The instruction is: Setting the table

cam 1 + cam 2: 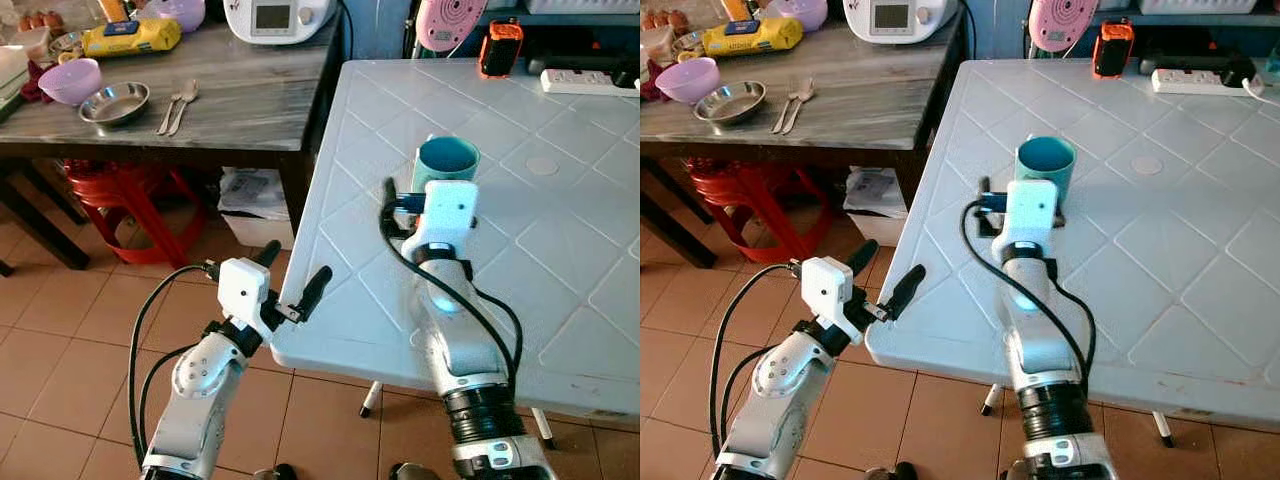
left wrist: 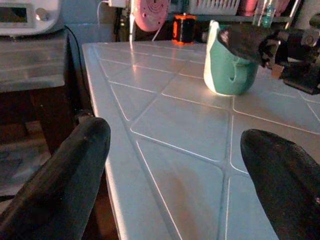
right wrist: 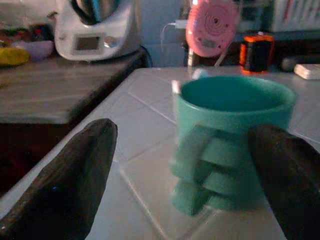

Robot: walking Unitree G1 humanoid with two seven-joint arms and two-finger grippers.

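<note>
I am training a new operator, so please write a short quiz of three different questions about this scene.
1. True or false: the teal mug stands upright on the white table.
2. Which gripper is nearest the mug? A) left gripper B) right gripper
3. Fill in: on the grey wooden table, a fork and a spoon lie beside a metal ____.

Key:
1. True.
2. B. Its jaws are open, one on each side of the mug; whether they touch it cannot be told. The left gripper, jaws open, is at the white table's near corner.
3. bowl.
</note>
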